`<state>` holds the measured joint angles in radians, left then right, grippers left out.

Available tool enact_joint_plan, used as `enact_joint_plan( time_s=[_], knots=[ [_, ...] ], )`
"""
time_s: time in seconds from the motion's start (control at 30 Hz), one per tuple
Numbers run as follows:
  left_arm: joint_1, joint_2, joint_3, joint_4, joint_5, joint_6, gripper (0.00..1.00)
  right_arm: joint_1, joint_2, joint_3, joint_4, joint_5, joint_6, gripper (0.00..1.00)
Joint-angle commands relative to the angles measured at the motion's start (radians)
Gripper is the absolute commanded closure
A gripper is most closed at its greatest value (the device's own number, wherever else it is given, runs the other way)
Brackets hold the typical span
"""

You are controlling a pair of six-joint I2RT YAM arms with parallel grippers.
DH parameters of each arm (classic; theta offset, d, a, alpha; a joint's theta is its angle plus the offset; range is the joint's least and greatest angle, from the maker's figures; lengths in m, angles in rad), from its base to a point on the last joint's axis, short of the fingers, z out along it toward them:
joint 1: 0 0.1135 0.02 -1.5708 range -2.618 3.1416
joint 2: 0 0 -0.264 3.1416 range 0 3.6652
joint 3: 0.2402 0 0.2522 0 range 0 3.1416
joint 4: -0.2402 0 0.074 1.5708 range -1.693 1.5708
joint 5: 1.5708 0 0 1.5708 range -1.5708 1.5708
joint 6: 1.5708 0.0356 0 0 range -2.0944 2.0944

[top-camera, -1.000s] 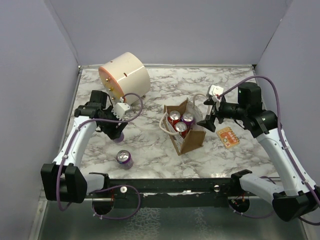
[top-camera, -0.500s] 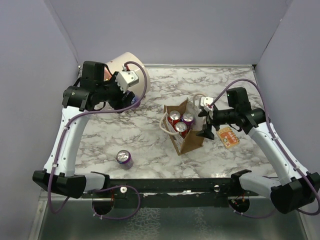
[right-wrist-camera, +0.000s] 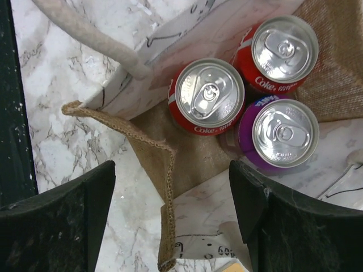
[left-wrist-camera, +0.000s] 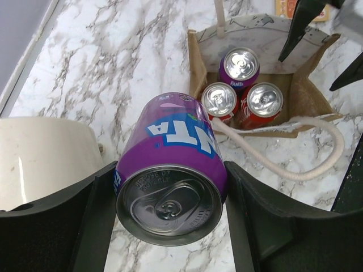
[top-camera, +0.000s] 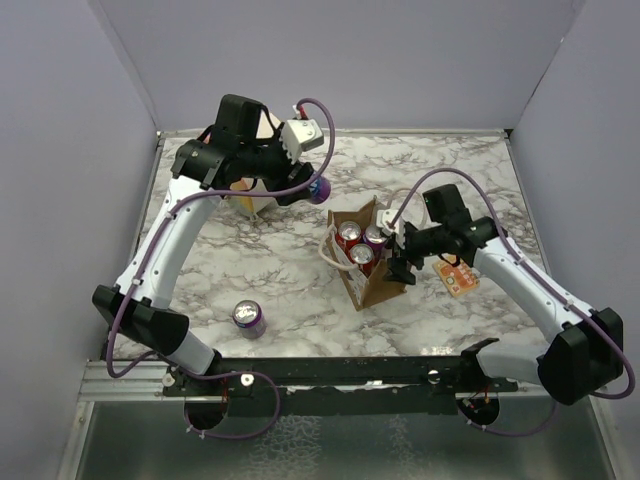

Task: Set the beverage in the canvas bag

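Observation:
My left gripper (top-camera: 314,190) is shut on a purple Fanta can (top-camera: 322,187) and holds it in the air, up and left of the canvas bag (top-camera: 385,285). In the left wrist view the can's lid faces the camera between the fingers. The tan bag (left-wrist-camera: 309,93) stands open and holds a purple can (right-wrist-camera: 283,133) and two red Coke cans (right-wrist-camera: 210,96). My right gripper (top-camera: 402,268) is open and straddles the bag's right wall (right-wrist-camera: 170,164). A second purple can (top-camera: 248,317) stands on the table at front left.
A large cream cylinder (top-camera: 262,124) lies at the back left, mostly hidden behind my left arm. An orange card (top-camera: 458,275) lies right of the bag. The bag's rope handles (left-wrist-camera: 309,164) hang loose over its sides. Grey walls enclose the table.
My left gripper has lifted the purple can from the left of the table and swung it up and right toward the bag. My right gripper has moved left and down onto the bag's right wall.

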<state>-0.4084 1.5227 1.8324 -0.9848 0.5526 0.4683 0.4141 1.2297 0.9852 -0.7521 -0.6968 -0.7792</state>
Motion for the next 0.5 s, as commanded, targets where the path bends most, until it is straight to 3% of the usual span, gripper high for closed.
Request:
enact_joint_plan(
  time_s=[0.0, 0.27, 0.47],
  knots=[
    [-0.038, 0.009, 0.041, 0.134, 0.119, -0.03, 1.0, 0.005, -0.003, -0.032, 0.038, 0.044, -0.016, 0.23],
    [-0.095, 0.062, -0.023, 0.232, 0.224, -0.036, 1.0, 0.005, -0.066, -0.07, -0.022, -0.091, -0.02, 0.4],
    [-0.164, 0.115, -0.022, 0.231, 0.264, -0.018, 1.0, 0.006, -0.086, -0.102, -0.041, -0.09, -0.028, 0.5]
  ],
)
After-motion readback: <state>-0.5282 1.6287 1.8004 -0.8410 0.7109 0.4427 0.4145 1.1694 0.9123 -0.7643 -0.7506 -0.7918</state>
